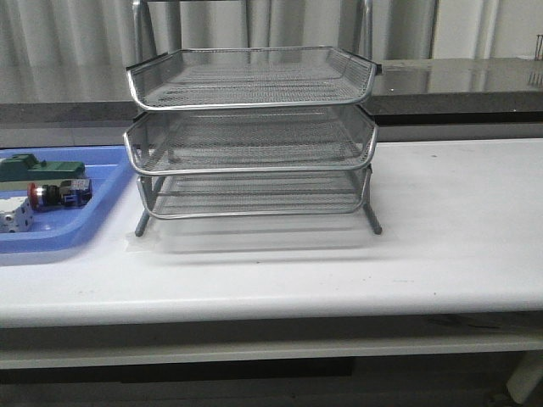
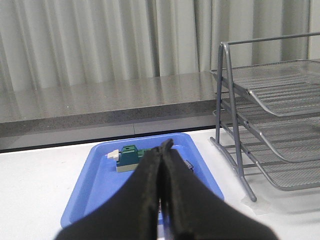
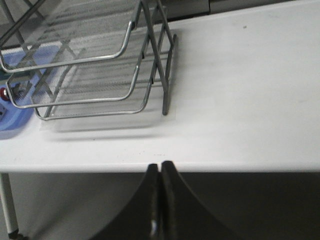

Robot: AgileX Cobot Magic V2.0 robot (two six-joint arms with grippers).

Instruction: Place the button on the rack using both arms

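Left gripper [image 2: 161, 200] closed, empty, angled over blue tray [image 2: 82, 197]; right gripper [image 3: 160, 200] closed, empty, off table [image 1: 441, 237] edge. Button [image 1: 53, 195] lies in tray, frame left, beside rack [image 1: 252, 136]

Neither arm shows in the front view. In its own wrist view the left pincer [image 2: 162, 150] has both black fingers pressed flat together along their whole length, with only a thin seam between them, and nothing is held. The right pincer [image 3: 160, 170] is likewise closed (fingers meeting at the tips, a narrow line running down between them) and it grips nothing. Both taper to a blunt point.
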